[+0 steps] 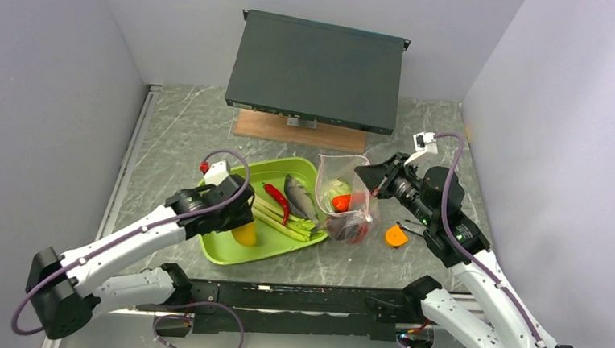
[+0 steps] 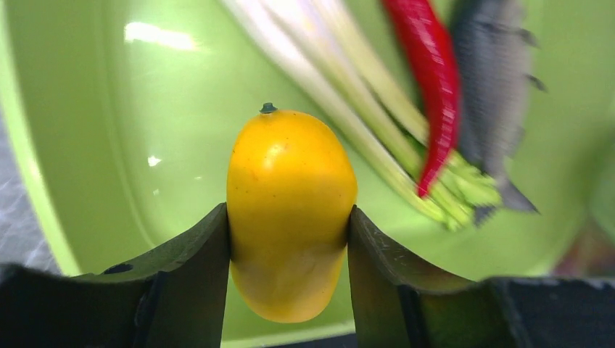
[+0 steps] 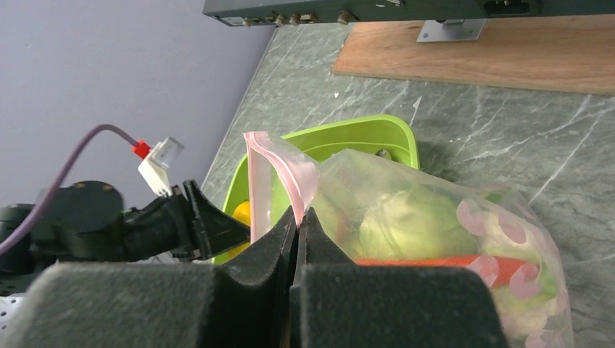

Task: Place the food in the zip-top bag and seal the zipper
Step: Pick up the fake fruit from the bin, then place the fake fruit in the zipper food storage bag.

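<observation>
Fruit gripped, bag pinched.
Left fingers [image 2: 196, 246] pinch the yellow fruit [image 2: 290, 188] by the green tray [image 2: 109, 145]'s near edge; right fingers [image 3: 268, 246] clamp the zip-top bag [image 3: 406, 217]'s pink zipper [image 3: 279, 163], the bag mid-tabletop [image 1: 178, 134], apparently holding cabbage [image 3: 406, 225].

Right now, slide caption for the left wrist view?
Left tool grips the yellow fruit over the lime-green tray, beside green stalks, red chilli and grey fish.

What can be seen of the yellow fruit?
The yellow fruit is a smooth, glossy, plastic-looking oval with a small dark green stem nub at its far end. It sits over the lime-green tray, beside the green stalks but apart from them. The left gripper is clamped on it, one finger pressing each side. It is clear of the tray floor.
</observation>
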`<state>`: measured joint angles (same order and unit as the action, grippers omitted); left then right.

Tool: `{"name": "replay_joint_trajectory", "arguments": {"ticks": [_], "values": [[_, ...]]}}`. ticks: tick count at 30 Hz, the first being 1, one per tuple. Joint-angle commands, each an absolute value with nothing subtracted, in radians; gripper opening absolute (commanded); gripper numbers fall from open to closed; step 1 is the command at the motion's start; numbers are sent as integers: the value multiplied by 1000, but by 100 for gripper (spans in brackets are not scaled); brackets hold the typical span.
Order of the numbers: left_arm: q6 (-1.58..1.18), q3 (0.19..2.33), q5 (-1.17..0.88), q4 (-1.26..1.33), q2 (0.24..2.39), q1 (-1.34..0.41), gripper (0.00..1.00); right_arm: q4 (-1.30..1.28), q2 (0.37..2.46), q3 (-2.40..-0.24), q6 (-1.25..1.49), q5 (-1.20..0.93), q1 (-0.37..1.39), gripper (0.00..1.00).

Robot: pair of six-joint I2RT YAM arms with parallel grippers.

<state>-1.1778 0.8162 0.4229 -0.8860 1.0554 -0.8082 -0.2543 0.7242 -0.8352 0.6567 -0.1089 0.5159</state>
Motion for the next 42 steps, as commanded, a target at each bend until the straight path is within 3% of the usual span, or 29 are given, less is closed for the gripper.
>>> {"name": "replay_joint_trajectory", "arguments": {"ticks": [1, 7, 11, 23, 29, 37, 42], "values": [[-949, 835, 254, -681, 938, -805, 4, -229, 709, -830, 652, -101, 520, 0], [-759, 749, -47, -268, 766, -806, 5, -230, 703, -828, 652, -100, 520, 0], [-693, 777, -190, -81, 769, -805, 2, -224, 704, -828, 656, -113, 519, 0], [-796, 939, -447, 278, 1104, -809, 0, -190, 701, -858, 682, -149, 520, 0], [-812, 1013, -443, 367, 1247, -828, 0, -169, 700, -869, 694, -173, 519, 0], [-697, 1010, -211, 373, 1307, -889, 15, -172, 678, -904, 701, -186, 520, 0], [-692, 1001, -167, 343, 1313, -900, 52, -179, 676, -903, 698, -183, 520, 0]]}}
